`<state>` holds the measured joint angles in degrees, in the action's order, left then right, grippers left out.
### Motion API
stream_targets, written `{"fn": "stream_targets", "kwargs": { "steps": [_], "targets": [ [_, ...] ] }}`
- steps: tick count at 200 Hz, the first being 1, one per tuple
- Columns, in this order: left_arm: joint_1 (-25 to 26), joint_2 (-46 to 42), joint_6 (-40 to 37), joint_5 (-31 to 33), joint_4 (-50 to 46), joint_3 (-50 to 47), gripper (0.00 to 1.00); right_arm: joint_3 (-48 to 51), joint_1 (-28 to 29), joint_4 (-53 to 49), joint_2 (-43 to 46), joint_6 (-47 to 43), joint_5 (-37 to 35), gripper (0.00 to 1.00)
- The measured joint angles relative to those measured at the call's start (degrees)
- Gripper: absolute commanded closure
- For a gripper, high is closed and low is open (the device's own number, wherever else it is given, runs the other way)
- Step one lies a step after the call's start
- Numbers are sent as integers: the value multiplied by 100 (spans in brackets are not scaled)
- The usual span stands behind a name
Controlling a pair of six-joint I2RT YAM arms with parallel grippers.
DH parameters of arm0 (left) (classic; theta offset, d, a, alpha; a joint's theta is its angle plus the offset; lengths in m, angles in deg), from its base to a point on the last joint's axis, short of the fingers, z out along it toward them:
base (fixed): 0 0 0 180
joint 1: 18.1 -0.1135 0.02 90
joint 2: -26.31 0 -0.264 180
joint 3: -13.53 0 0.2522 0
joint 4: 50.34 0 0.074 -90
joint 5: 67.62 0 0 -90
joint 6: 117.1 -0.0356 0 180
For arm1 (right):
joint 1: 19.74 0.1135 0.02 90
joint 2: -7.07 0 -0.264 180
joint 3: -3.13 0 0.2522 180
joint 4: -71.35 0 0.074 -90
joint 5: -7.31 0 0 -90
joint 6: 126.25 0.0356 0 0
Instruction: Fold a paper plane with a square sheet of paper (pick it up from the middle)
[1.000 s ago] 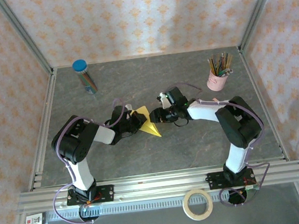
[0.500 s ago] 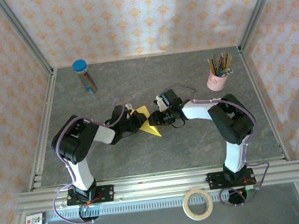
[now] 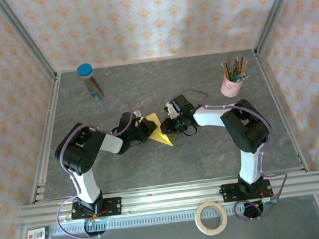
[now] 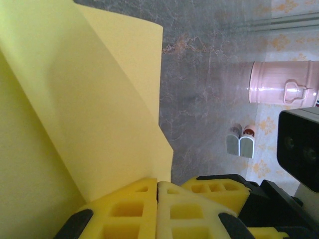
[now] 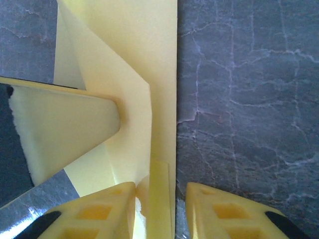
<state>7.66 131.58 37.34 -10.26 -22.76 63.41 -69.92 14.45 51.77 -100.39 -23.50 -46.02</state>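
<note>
The yellow sheet of paper (image 3: 160, 132), folded to a pointed, plane-like shape, lies mid-table between both grippers. My left gripper (image 3: 145, 127) holds down its left side. In the left wrist view the fingertips (image 4: 158, 185) are pressed together with the paper (image 4: 75, 99) under them. My right gripper (image 3: 170, 125) is at the paper's right side. In the right wrist view a folded strip of the paper (image 5: 139, 50) stands between the jaws (image 5: 160, 191). The left finger (image 5: 94, 214) touches it, and a gap remains before the right finger (image 5: 224, 209).
A pink cup of pencils (image 3: 231, 82) stands at the back right, also in the left wrist view as the pink cup (image 4: 284, 82). A blue-capped tube (image 3: 90, 81) stands at the back left. A tape roll (image 3: 211, 217) lies on the front rail. Metal frame posts edge the table.
My right gripper has moved down onto the paper's edge and its jaws have narrowed around the folded strip. The left gripper has stayed shut in place.
</note>
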Motion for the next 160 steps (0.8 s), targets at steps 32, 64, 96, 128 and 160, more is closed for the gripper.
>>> {"fn": "stream_targets", "kwargs": {
  "steps": [32, 64, 96, 128, 160],
  "targets": [
    [0, -13, 0, 0, -24, 101, 92, -57, 0, -85, -39, -37, -52, 72],
    [0, -181, -2, 4, -155, 136, 91, -70, 0, -105, -50, -39, -72, 73],
    [0, -343, -4, 37, -245, 136, 92, -72, 2, -107, -61, -39, -94, 74],
    [0, -568, -15, 208, -452, 136, 92, -101, 28, -153, -72, -42, -181, 74],
    [0, -730, -44, 345, -501, 133, 92, -153, 87, -240, -81, -59, -330, 74]
  ]
}}
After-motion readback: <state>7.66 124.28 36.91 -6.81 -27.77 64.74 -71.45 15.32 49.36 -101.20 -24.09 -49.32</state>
